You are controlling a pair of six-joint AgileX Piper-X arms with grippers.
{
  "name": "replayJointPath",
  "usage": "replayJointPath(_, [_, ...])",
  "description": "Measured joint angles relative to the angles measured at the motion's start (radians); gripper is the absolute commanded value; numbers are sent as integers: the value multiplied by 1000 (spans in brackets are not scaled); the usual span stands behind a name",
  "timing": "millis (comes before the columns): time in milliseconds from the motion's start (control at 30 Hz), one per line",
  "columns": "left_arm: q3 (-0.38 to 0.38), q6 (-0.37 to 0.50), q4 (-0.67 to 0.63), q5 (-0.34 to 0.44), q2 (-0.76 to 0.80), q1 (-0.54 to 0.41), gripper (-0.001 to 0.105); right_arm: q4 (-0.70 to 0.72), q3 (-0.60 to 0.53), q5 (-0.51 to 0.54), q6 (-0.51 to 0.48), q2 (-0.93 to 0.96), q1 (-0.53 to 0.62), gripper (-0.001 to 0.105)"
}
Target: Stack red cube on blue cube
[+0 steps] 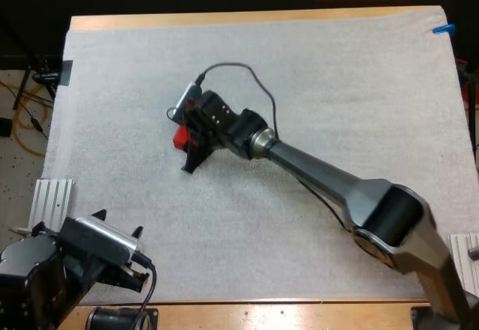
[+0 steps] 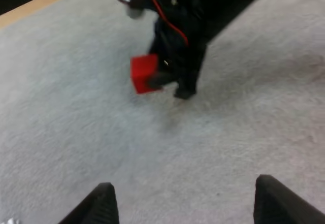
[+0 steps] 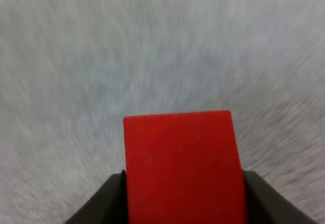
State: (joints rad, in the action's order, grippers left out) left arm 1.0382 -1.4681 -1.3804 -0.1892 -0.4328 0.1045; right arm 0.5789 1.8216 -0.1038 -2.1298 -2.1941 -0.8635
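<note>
Fingers point(image 3: 109, 201) of the right gripper point(image 3: 183, 198), two and black, press against both sides of a smooth, sharp-edged red cube point(image 3: 183, 163), so the claw is clamped on it, open only as wide as the cube itself. From the right wrist, the cube's flat matte face sits squarely between the fingers, with a white mat point(image 3: 152, 46) of soft, fibrous texture beneath. From the high camera, the right gripper point(image 1: 187, 149) sits a little left of the mat's middle at the end of a long grey metallic arm point(image 1: 329, 184) that reaches in from the right. The red cube point(image 1: 180, 137) shows as a small bright patch at the claw's left side, with one dark finger pointing down past it toward the near edge. The cube is held clear of the mat point(image 1: 337, 83). The mat covers nearly the whole light wooden table point(image 1: 224, 19). The left gripper point(image 1: 118, 223) is held up over the mat's near left corner, well apart from the cube. From the left wrist, the left gripper point(image 2: 188, 203) has its two dark fingertips spread wide with nothing between them, and farther off over the mat the red cube point(image 2: 143, 73) is held at the right claw's tip.
</note>
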Motion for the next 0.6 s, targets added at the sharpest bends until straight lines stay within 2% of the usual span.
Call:
replayJointPath(200, [0, 5, 34, -39, -14, 99, 57, 49, 2, 18, 23, 156, 35, 5])
replayJointPath(467, [0, 5, 103, -212, -23, 153, 57, 150, 3, 21, 40, 321, 160, 5])
replayJointPath(600, [0, 5, 112, -222, -48, 195, 57, 215, 4, 23, 43, 376, 223, 5])
